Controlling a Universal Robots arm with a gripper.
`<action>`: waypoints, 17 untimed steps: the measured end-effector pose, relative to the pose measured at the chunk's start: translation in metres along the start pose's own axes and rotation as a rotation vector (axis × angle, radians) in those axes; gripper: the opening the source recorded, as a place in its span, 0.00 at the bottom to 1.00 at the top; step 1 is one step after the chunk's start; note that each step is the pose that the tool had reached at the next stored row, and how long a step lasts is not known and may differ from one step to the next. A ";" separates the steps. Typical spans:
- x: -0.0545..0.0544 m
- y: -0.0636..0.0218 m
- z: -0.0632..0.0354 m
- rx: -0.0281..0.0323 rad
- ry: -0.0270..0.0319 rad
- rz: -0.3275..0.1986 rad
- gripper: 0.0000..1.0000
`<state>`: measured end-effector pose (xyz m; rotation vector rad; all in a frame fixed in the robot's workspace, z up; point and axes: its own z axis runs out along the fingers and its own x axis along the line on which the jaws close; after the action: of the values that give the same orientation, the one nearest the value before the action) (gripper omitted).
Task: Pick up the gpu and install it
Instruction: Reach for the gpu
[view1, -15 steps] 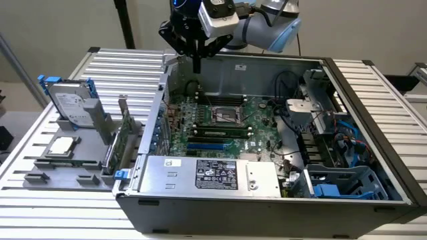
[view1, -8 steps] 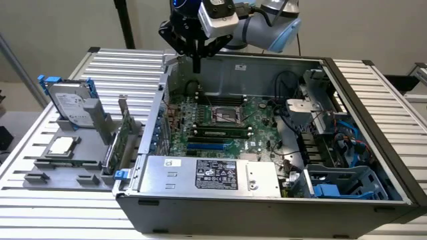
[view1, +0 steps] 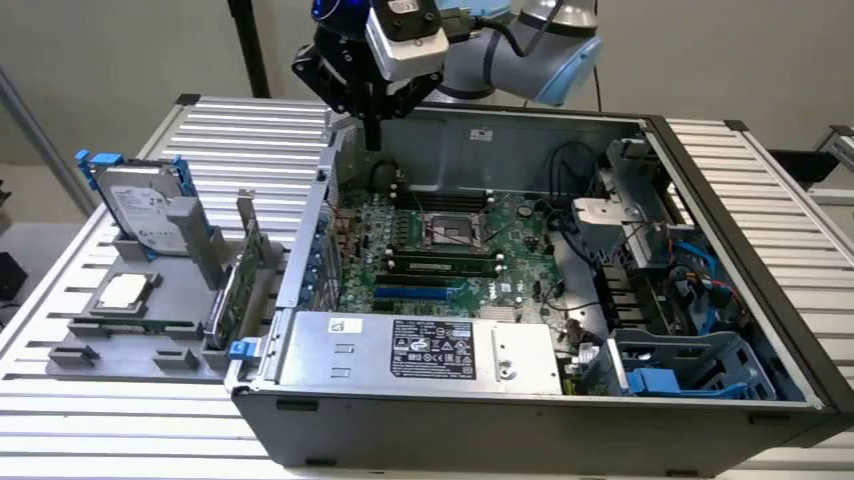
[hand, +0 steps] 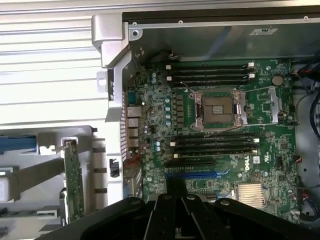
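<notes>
Outwardly, the exterior view shows a table (view1: 134, 440) of ribbed silver slats, with a plain pale wall (view1: 107, 50) and a black pole (view1: 247, 45) behind it. An open computer case (view1: 534, 420) lies on the slats with its motherboard (view1: 441, 250) facing up and a silver power supply (view1: 427, 350) along the near edge. The gripper (view1: 374, 135) hangs over the case's far corner, toward the exterior view's left, its black fingers pressed together with nothing between them. The gpu (view1: 242, 275) stands on edge in a grey holder (view1: 120, 350) just outside the case wall on the exterior view's left, well apart from the gripper. In the same holder a hard drive (view1: 147, 215) with blue rails leans upright, and a small square CPU chip (view1: 123, 292) lies flat. From the wrist view, the gripper (hand: 175, 205) looks down on the green motherboard (hand: 220, 150) with its empty CPU socket (hand: 218, 107) and rows of black slots, inside the grey case (hand: 200, 42). The gpu (hand: 74, 185) shows edge-on as a thin green strip beyond the case wall, and the ribbed table (hand: 50, 65) runs beside it.
</notes>
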<state>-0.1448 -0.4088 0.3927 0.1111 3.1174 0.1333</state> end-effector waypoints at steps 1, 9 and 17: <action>0.004 -0.0017 -0.0002 0.0001 -0.0001 0.000 0.00; 0.039 -0.0136 -0.0017 0.0026 -0.0003 0.000 0.00; 0.073 -0.0235 -0.0015 0.0076 -0.0005 0.000 0.00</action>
<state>-0.2193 -0.4270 0.3910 0.1109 3.1177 0.1215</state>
